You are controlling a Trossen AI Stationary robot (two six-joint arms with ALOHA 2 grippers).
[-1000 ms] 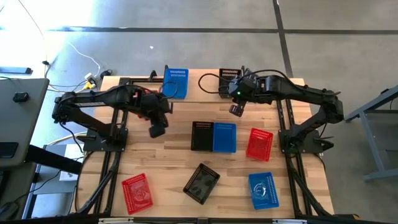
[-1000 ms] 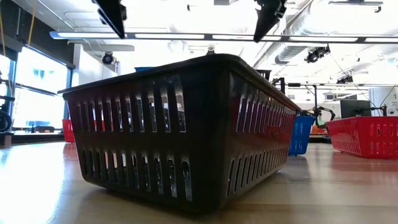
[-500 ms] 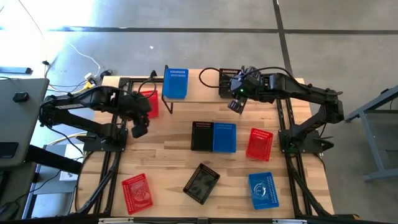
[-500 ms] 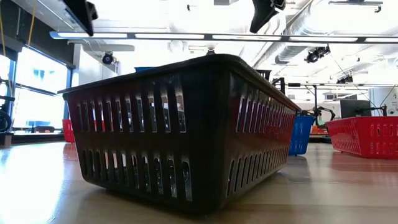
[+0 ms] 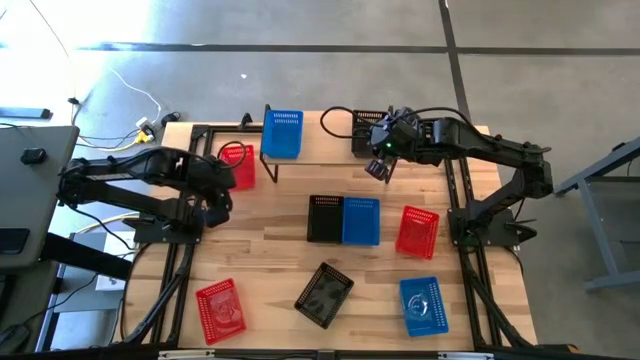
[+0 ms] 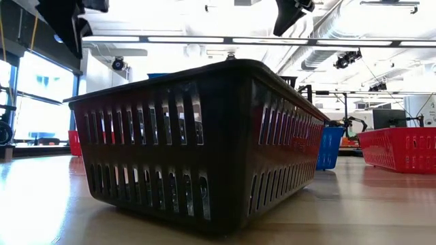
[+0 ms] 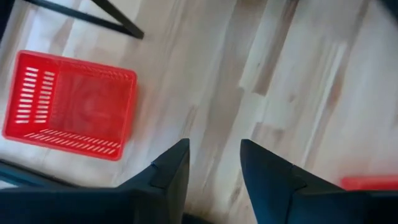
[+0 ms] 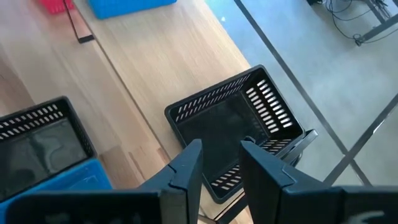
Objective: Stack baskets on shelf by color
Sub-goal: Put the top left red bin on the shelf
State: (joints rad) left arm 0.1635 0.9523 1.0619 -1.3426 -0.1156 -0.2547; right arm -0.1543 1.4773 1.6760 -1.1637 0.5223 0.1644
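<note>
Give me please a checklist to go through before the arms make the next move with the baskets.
1. Left claw empty and open, over bare table: ok.
2. Right claw empty and open: ok.
3. Colours kept apart on the shelf, with the blue basket at one end and the black basket at the other: ok.
4. Red on the shelf: not ok; the nearest red basket lies on the table beside it.
5. Middle black basket free on all sides: not ok; the middle blue basket lies against it.
</note>
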